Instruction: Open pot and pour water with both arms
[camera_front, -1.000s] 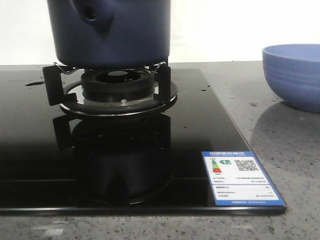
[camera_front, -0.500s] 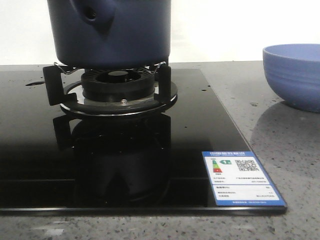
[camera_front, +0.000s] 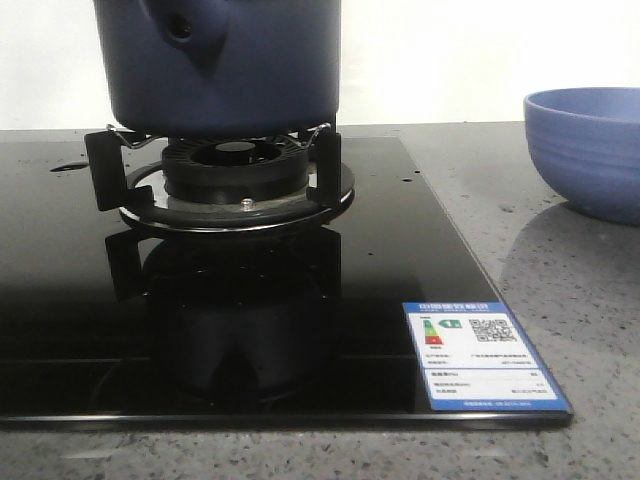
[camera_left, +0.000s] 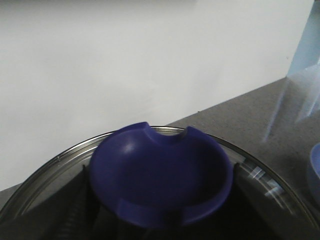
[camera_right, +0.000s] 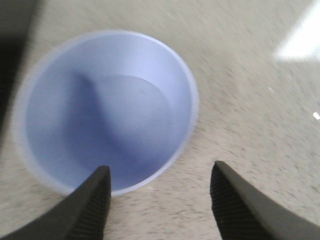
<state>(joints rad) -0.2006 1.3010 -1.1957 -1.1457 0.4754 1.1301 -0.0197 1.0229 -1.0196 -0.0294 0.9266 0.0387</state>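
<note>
A large dark navy-blue cylindrical pot (camera_front: 225, 65) sits on a black gas burner stand (camera_front: 237, 175), its top cut off. The left gripper's jaws are hidden behind the lid's blue knob (camera_left: 161, 175), state unclear. The right gripper (camera_right: 160, 200) hangs spread above a periwinkle bowl (camera_right: 107, 110). Lid-lifting seems next, needing a firm knob grip.

Open counter (camera_front: 560, 270) beside bowl (camera_front: 588, 150)
</note>
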